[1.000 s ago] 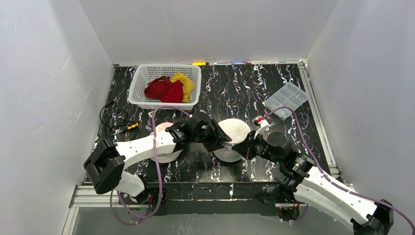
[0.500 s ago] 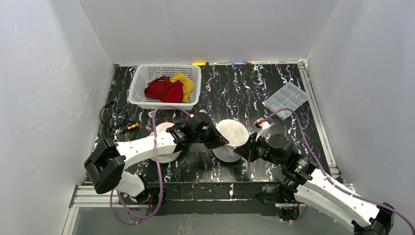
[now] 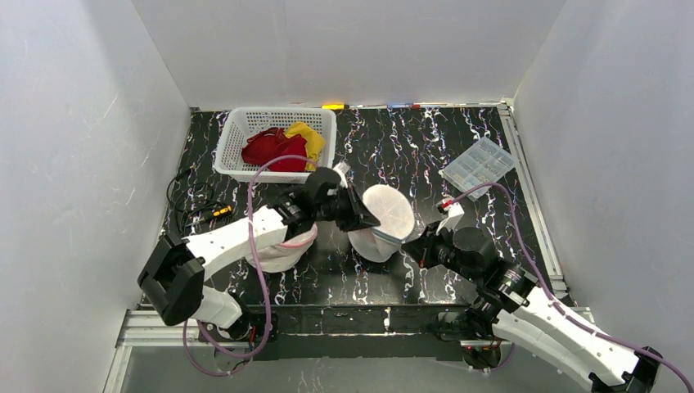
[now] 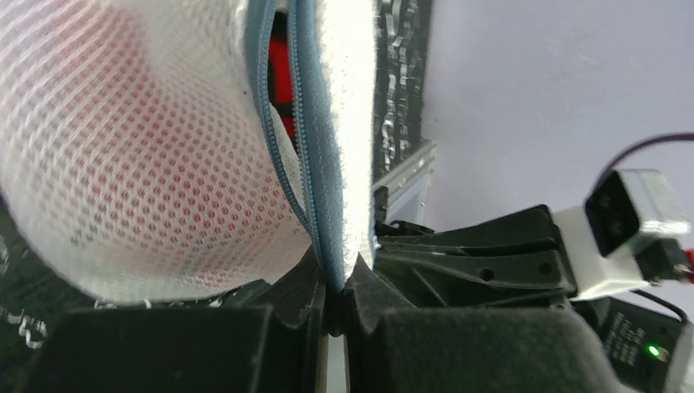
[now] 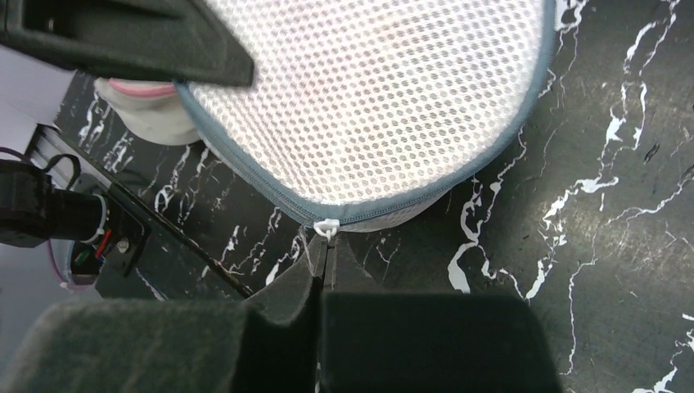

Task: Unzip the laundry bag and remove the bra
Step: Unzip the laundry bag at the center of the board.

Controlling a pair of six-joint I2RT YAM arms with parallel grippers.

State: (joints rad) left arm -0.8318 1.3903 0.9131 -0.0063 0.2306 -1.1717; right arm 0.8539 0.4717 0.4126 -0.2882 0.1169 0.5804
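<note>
The laundry bag, a round white mesh pouch with a blue-grey zipper band, is tilted up off the black table. My left gripper is shut on its rim; in the left wrist view the jaws pinch the zipper band. Red fabric, probably the bra, shows in the zipper gap and tints the mesh. My right gripper is at the bag's near right edge. In the right wrist view it is shut on the small white zipper pull.
A white basket with red and yellow clothes stands at the back left. A clear plastic box lies at the back right. Black cables lie at the left. A white and pink rounded thing sits under my left forearm.
My left gripper has shut on the bag's rim and lifted it up and toward the back, tilting the bag. My right gripper moved a little to the right, still shut on the zipper pull.
</note>
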